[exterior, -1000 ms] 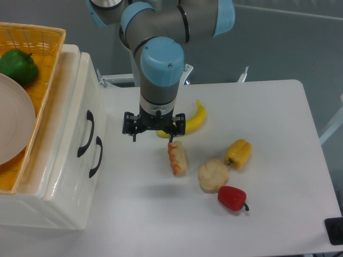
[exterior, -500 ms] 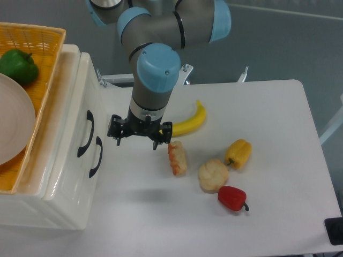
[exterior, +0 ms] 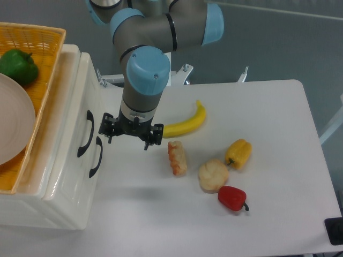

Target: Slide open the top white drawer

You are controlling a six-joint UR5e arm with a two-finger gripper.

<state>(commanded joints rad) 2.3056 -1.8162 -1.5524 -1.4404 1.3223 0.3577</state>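
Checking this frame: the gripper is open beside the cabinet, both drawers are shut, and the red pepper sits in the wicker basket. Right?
Not quite. The camera view shows a green pepper in the wicker basket; the red pepper lies on the table. The rest holds: the gripper is open beside the cabinet, and the top white drawer and the lower drawer are shut.

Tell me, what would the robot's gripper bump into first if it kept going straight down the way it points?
Probably the bare white table. The gripper points downward with nothing under it, just right of the top white drawer. Depth is hard to judge.
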